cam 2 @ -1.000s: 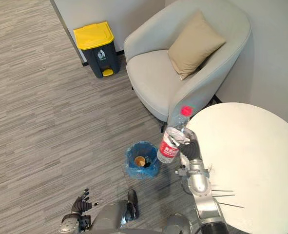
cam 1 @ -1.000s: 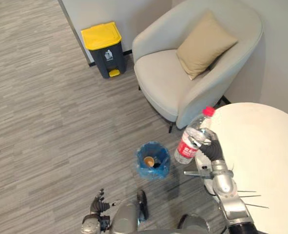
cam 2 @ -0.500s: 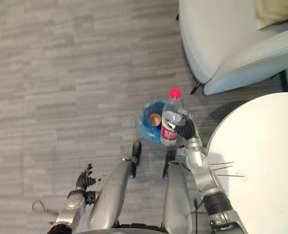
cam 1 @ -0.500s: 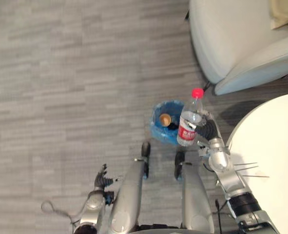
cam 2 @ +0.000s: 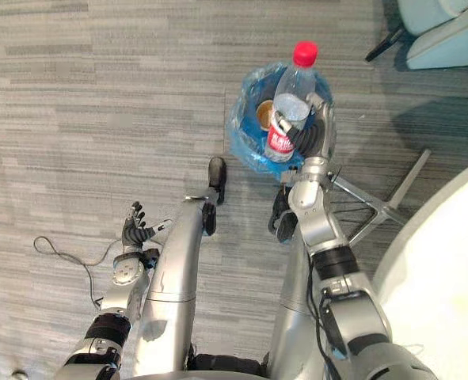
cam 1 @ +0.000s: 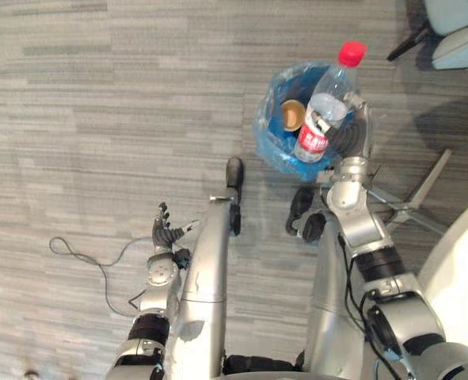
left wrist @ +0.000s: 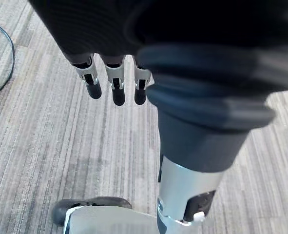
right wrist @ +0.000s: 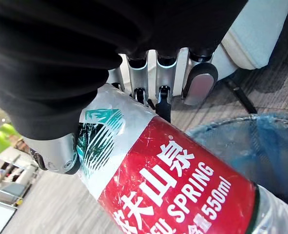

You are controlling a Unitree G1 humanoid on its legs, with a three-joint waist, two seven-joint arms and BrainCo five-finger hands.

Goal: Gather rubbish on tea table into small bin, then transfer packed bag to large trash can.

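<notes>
Left eye view: 1 clear bottle (cam 1: pixel 322 119) with 1 red cap is held tilted over 1 small bin (cam 1: pixel 267 138) with a blue liner. The right hand (cam 1: pixel 352 133) has its fingers wrapped round the bottle's body. 1 brown cup (cam 1: pixel 291 115) lies inside the bin. The left hand (cam 1: pixel 164 236) hangs low, fingers straight and spread, holding nothing.

Right eye view: 1 pale tabletop (cam 2: pixel 455 285) edge sits at the robot's right.

Left wrist view: straight fingers (left wrist: pixel 113 83) hang above the grey floor (left wrist: pixel 36 122).

Right wrist view: curled fingers (right wrist: pixel 198 83) press the bottle's red label. The blue liner's (right wrist: pixel 260 141) rim lies beyond.
</notes>
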